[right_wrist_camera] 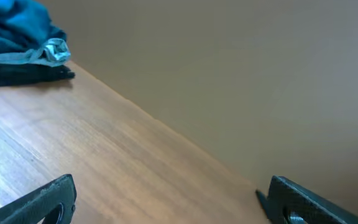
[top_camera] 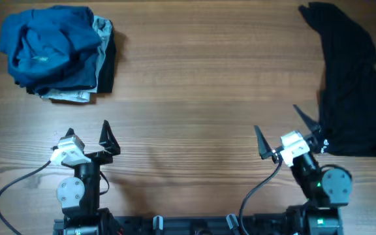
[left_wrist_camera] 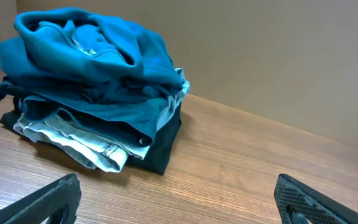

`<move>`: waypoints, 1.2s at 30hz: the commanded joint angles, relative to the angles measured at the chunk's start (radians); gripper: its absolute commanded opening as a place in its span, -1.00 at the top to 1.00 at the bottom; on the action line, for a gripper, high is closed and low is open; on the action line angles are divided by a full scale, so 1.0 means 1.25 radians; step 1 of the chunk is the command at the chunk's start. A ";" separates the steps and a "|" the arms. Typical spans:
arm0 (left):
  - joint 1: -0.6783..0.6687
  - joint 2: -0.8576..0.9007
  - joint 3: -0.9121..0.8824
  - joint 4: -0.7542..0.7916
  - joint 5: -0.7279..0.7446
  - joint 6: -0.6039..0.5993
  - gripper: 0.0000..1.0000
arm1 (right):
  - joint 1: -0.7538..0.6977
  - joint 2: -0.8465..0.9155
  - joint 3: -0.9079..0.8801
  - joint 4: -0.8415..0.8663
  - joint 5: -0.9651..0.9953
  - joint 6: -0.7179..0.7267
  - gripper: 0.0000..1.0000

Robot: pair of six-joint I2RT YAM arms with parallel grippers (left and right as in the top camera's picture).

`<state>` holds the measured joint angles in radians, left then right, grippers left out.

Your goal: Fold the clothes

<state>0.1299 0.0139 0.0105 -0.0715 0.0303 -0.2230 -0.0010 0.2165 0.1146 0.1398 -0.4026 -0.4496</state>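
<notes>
A stack of folded clothes (top_camera: 57,52) lies at the far left of the table, with a rumpled blue garment on top and denim and a black piece beneath. The left wrist view shows it close up (left_wrist_camera: 92,87), and it shows at the top left of the right wrist view (right_wrist_camera: 17,43). A loose black garment (top_camera: 348,85) lies unfolded at the far right. My left gripper (top_camera: 88,138) is open and empty near the front edge, below the stack. My right gripper (top_camera: 282,134) is open and empty, just left of the black garment.
The wooden table (top_camera: 201,98) runs between the stack and the black garment. Cables (top_camera: 18,186) trail from both grippers toward the front edge.
</notes>
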 commanded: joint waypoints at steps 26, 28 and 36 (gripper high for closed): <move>-0.004 -0.006 -0.004 -0.004 -0.004 -0.001 -1.00 | -0.003 -0.169 -0.088 -0.100 0.172 0.171 -1.00; -0.004 -0.006 -0.004 -0.004 -0.004 -0.001 -1.00 | -0.003 -0.169 -0.088 -0.100 0.172 0.171 -1.00; -0.004 -0.006 -0.004 -0.004 -0.004 -0.001 -1.00 | -0.003 -0.169 -0.088 -0.100 0.172 0.171 -0.99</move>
<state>0.1299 0.0139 0.0105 -0.0715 0.0303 -0.2230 -0.0010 0.0193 0.0067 0.0143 -0.2008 -0.2543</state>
